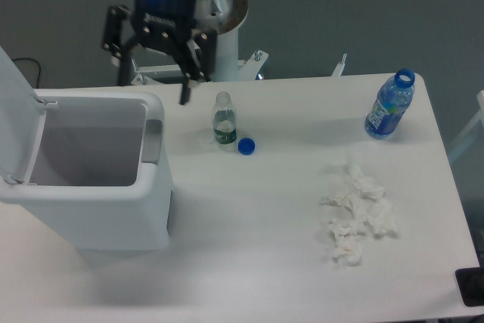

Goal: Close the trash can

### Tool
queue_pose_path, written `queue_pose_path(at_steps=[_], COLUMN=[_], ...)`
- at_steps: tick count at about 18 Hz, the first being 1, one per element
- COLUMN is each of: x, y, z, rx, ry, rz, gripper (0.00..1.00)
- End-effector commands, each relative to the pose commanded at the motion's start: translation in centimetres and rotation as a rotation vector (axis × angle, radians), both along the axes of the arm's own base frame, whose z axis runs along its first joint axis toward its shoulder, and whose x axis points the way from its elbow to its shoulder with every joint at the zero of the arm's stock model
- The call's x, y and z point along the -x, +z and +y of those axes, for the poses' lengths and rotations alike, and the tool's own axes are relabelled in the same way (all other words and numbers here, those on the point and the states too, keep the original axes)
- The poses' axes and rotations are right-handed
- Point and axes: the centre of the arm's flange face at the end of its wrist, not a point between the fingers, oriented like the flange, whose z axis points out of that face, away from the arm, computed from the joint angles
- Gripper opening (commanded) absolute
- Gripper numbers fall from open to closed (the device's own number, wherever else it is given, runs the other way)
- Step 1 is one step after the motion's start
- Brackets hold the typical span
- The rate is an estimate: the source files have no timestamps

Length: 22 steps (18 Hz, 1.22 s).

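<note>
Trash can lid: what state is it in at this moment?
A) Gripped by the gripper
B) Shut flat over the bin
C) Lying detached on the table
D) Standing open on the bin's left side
D: the lid stands upright on the left side of the trash can, whose inside is exposed, while the open gripper hangs above the bin's back edge, apart from the lid.

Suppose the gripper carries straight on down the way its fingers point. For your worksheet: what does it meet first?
Probably the back rim of the open trash can, near its far right corner. The open gripper points down right there; depth is unclear, so it might instead reach the table just behind.
</note>
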Motion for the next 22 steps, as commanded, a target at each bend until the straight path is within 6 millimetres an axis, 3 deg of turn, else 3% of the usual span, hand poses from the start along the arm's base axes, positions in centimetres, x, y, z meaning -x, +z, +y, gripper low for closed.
queue_pose_path(at_steps=[4, 11, 15, 19, 22], x=[-3.1, -10.7, -14.0, -15.4, -16.2], y=[1.4, 3.5, 4.2, 4.1, 2.6], z=[0.1, 0.6, 0.9, 2.0, 4.9], rx=[-0.057, -0.119, -0.15, -0.167, -0.148], ry=[0.005, -0.181, -0.285, -0.354, -0.401], rz=[-0.13, -0.192, -0.235, -0.271, -0.301], gripper=[1.0, 1.0, 1.0, 1.0, 1.0])
